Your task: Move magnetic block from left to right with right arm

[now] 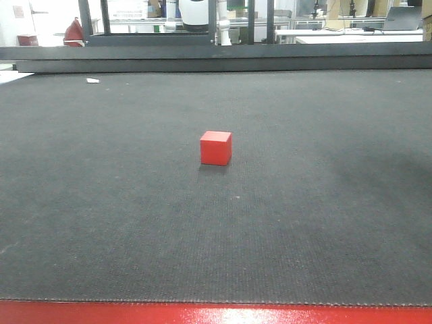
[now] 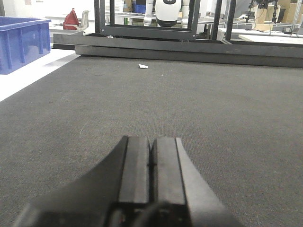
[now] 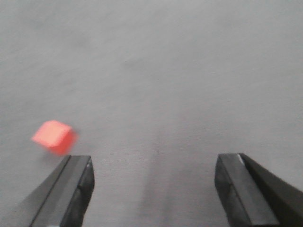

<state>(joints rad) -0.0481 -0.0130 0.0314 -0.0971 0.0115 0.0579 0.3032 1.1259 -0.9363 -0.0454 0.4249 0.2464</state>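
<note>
Magnetic block [image 1: 216, 148]: I log it resting flat on the dark mat [image 1: 94, 216], near the middle, nothing touching it. Right gripper [image 3: 154, 163]: fingers spread wide above the mat, block just beyond one fingertip, outside the gap. Left gripper [image 2: 151, 144]: fingers pressed together, holding nothing.

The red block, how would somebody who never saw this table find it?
Start at the big dark grey mat. Near its middle sits the magnetic block, all alone. It is the only small red cube; the glossy red strip is a long flat edge in front.
</note>
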